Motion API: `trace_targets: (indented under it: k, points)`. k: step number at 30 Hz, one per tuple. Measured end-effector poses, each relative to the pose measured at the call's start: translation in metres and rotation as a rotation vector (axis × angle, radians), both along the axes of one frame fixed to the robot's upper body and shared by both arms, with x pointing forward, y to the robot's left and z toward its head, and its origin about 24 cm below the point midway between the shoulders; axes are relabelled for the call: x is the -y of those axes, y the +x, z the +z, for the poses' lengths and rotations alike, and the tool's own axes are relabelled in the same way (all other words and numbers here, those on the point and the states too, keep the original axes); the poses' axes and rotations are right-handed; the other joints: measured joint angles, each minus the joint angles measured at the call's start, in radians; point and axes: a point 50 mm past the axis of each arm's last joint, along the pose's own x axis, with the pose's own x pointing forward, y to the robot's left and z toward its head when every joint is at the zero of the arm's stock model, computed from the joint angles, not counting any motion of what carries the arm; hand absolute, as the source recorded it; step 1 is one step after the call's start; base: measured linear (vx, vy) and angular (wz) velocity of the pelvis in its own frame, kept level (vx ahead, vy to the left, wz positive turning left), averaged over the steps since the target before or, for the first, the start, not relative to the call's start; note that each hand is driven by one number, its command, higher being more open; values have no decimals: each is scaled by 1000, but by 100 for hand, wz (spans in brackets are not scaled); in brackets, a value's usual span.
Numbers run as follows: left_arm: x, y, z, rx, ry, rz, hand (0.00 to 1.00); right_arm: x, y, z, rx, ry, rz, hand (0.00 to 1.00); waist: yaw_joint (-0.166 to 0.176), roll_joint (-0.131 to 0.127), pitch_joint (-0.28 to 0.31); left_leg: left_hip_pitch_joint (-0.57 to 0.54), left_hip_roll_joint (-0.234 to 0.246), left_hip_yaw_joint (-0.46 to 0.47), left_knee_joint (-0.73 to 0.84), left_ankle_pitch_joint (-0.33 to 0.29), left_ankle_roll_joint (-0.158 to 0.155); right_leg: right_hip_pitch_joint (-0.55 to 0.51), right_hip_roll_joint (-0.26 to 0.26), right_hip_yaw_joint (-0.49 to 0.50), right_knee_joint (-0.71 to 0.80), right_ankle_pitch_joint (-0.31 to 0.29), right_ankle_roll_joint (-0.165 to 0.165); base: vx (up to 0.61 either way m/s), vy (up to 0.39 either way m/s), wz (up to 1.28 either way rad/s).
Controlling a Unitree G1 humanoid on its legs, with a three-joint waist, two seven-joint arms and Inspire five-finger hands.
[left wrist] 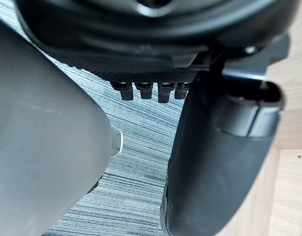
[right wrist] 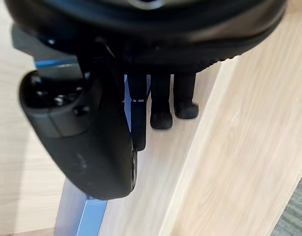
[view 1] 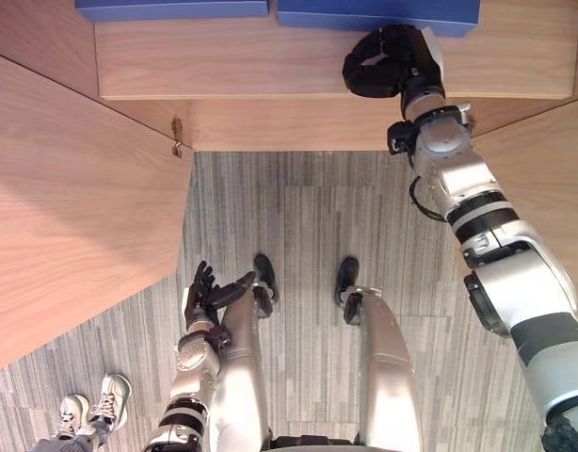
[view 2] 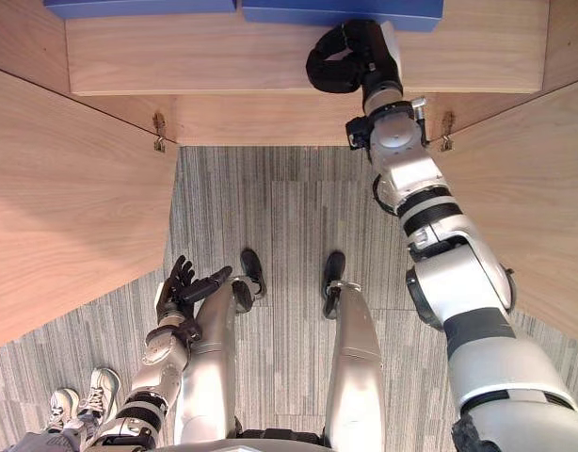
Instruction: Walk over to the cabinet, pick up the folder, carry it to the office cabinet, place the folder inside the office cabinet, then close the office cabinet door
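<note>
R hand (view 1: 388, 61), fingers curled, sits at near edge of blue folder (view 1: 378, 11) on cabinet shelf (view 1: 223, 66), grip you can't tell; L hand (view 1: 200, 296) hangs open.

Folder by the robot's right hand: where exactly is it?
The blue folder lies on the cabinet shelf at the left eye view's top, right of a second blue folder, with the right hand at its near edge.

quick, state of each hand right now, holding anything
left hand: open, holding nothing.
right hand: at the edge of the blue folder on the cabinet shelf; whether it grips the folder cannot be told.
</note>
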Motion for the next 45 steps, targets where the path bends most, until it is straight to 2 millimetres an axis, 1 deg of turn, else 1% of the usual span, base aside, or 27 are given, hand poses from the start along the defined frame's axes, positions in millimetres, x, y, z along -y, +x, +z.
trace_targets:
  k: [2, 6, 9, 14, 17, 20, 21, 22, 24, 25, 26, 27, 28, 29, 30, 31, 32, 33, 34, 36, 37, 38, 40, 41, 43, 44, 45]
  points:
    - [1, 2, 1, 5, -9, 1, 100, -3, 1, 6, 0, 6, -8, 0, 4, 0, 0, -2, -5, -3, -8, 7, -1, -2, -4, -5, 0, 0, 0, -20, -44, 12]
    - [4, 4, 4, 21, -27, 11, 100, 0, 2, 20, 27, 29, -74, 0, 14, 0, 0, -13, -22, -19, -29, 26, -4, -8, -18, -23, 0, 0, 0, -27, -47, 18]
    - [4, 5, 5, 22, -26, 25, 100, 2, 1, 27, 53, 54, -102, 0, 14, 0, 0, -23, -29, -20, -32, 33, -3, -17, -25, -25, 3, 0, 0, -34, -35, 8]
    - [5, 6, 8, 36, -34, 30, 100, 23, -2, 38, 90, 169, -164, 0, 14, 0, 0, -26, -36, -25, -21, 35, 0, -17, -34, -29, 17, -1, -2, -30, -27, 6]
    - [7, 8, 10, 49, -41, 27, 100, 40, -8, 45, 142, 243, -184, 0, 14, 0, 0, -27, -35, -27, -4, 35, 0, -17, -37, -29, 31, -3, -4, -51, -35, 2]
    - [9, 9, 12, 56, -44, 27, 100, 54, -16, 40, 190, 314, -190, 0, 9, 0, 0, -26, -31, -30, 11, 33, 2, -13, -37, -29, 46, -6, -8, -68, -44, 0]
    - [9, 8, 12, 55, -45, 27, 100, 57, -19, 37, 197, 332, -188, 0, 8, 0, 0, -23, -30, -30, 14, 33, 3, -11, -36, -30, 49, -6, -9, -74, -48, -2]
    - [9, 8, 11, 50, -46, 26, 100, 61, -23, 28, 206, 364, -178, 0, 7, 0, 0, -14, -26, -30, 21, 30, 6, -1, -34, -30, 53, -8, -10, -66, -45, -5]
    - [8, 6, 8, 33, -48, 25, 100, 62, -32, 8, 213, 376, -156, 0, 4, 0, 0, 19, -21, -29, 25, 23, 5, 34, -30, -29, 52, -9, -10, -50, -38, -6]
    - [9, 2, 5, 23, -53, 21, 100, 61, -40, -8, 209, 380, -136, 0, 3, 0, 0, 54, -19, -24, 22, 18, 5, 66, -29, -26, 46, -11, -10, -44, -36, -7]
    - [11, -3, 1, 7, -61, 21, 100, 55, -49, -27, 206, 387, -95, 0, -5, 0, 0, 99, -18, -19, 16, 13, 5, 109, -26, -24, 33, -13, -8, -47, -36, -8]
    - [11, -6, -2, -5, -64, 23, 100, 51, -54, -37, 201, 394, -72, 0, -10, 0, 0, 122, -18, -17, 11, 10, 4, 133, -24, -23, 26, -14, -7, -43, -30, -7]
    - [11, -13, -8, -30, -69, 26, 100, 42, -65, -58, 184, 414, -19, 0, -19, -4, -2, 174, -18, -10, -8, 8, 2, 180, -22, -21, 7, -14, -6, -29, -29, -14]
    - [10, -22, -15, -59, -68, 25, 100, 32, -76, -84, 145, 434, 37, 0, -23, -17, -9, 232, -19, 6, -36, 8, 1, 226, -19, -11, -15, -13, -5, -8, -26, -18]
    - [8, -29, -20, -84, -67, 22, 100, 26, -85, -105, 102, 442, 71, 100, -25, -23, -13, 278, -20, 11, -59, 9, -1, 267, -14, -9, -39, -11, -2, 15, -24, -15]
    - [7, -33, -24, -102, -61, 19, 100, 23, -90, -120, 65, 447, 83, 100, -29, -27, -15, 307, -21, 12, -76, 11, -4, 296, -11, -11, -57, -9, 0, 36, -23, -6]
    - [4, -41, -31, -142, -43, 8, 100, 19, -101, -150, -26, 450, 94, 100, -30, -35, -26, 361, -24, 14, -116, 17, -13, 352, -3, -13, -101, 1, 1, 86, -32, -3]
    - [0, -50, -39, -193, -21, -12, 100, 16, -114, -181, -125, 440, 93, 100, -30, -45, -53, 403, -26, 17, -165, 28, -24, 395, 8, -16, -157, 18, 2, 110, -30, -6]
    - [-3, -54, -43, -220, -6, -21, 100, 16, -121, -195, -167, 428, 87, 100, -30, -52, -66, 426, -28, 21, -194, 38, -26, 417, 12, -15, -187, 29, 2, 152, -28, -11]
    - [-13, -74, -58, -321, 34, -32, 100, 13, -146, -245, -334, 383, 52, 100, -39, -78, -93, 540, -41, 48, -312, 79, -25, 524, 27, -7, -313, 77, 7, 163, -13, -17]
    - [-14, -80, -61, -349, 37, -33, 100, 13, -152, -257, -377, 373, 37, 100, -45, -80, -105, 563, -45, 52, -332, 86, -26, 547, 29, -7, -341, 86, 10, 136, 4, -11]
    - [-15, -89, -68, -394, 40, -36, 100, 15, -162, -276, -451, 358, 12, 100, -52, -81, -134, 590, -52, 57, -365, 92, -28, 576, 32, -6, -383, 100, 15, 197, 30, -10]
    - [-16, -111, -79, -477, 46, -49, 100, 23, -191, -321, -641, 360, -84, 100, -59, -80, -200, 666, -64, 79, -439, 103, -28, 663, 40, 6, -495, 140, 27, 248, 56, -17]
    - [-16, -114, -80, -491, 44, -49, 100, 26, -198, -331, -684, 361, -110, 100, -62, -81, -211, 687, -68, 85, -456, 105, -27, 686, 40, 7, -520, 149, 31, 180, 62, -16]
    - [-16, -127, -85, -528, 44, -43, 100, 37, -226, -366, -850, 359, -222, 100, -69, -81, -256, 766, -90, 107, -531, 119, -28, 764, 39, 16, -611, 181, 44, 140, 47, -14]
    - [-17, -129, -85, -533, 45, -39, 100, 40, -233, -373, -887, 366, -250, 100, -71, -80, -266, 781, -95, 112, -547, 122, -28, 778, 39, 19, -628, 187, 46, 109, 32, -18]
    - [-19, -132, -86, -540, 49, -30, 100, 46, -246, -387, -961, 367, -307, 100, -72, -81, -278, 817, -106, 124, -585, 132, -28, 805, 36, 26, -653, 197, 50, 82, 30, -16]
